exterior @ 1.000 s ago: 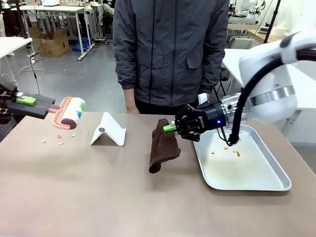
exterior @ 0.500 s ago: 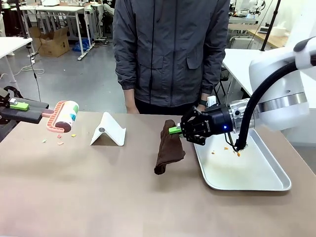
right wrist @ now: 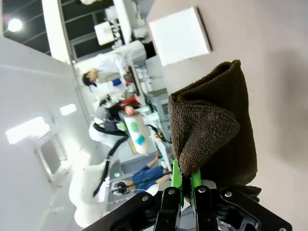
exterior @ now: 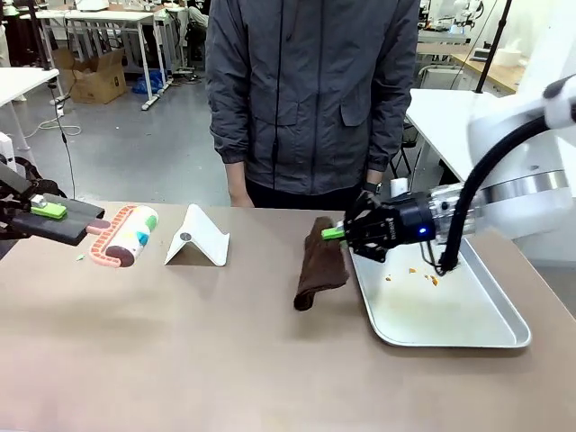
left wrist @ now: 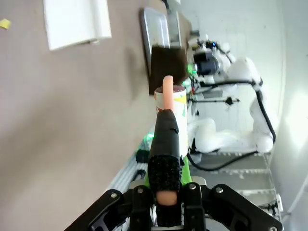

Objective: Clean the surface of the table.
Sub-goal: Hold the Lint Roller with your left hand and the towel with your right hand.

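White right arm (exterior: 540, 162) with silver ring and looping black cable (exterior: 465, 193); black right gripper (exterior: 335, 233), blue light, green pads (right wrist: 176, 180).

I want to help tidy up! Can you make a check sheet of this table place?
Surface: brown table, one crumb beside the lint roller.
Job's things: lint roller at the table's left end; brown cloth hanging beside the silver tray.
Clutter: white folded stand; crumbs in the tray.
Pincers: left pincer shut on the roller's handle; right pincer shut on the cloth.
Cables: black cable loops from the right arm toward the tray.
Surroundings: person at the far side; cardboard box behind.
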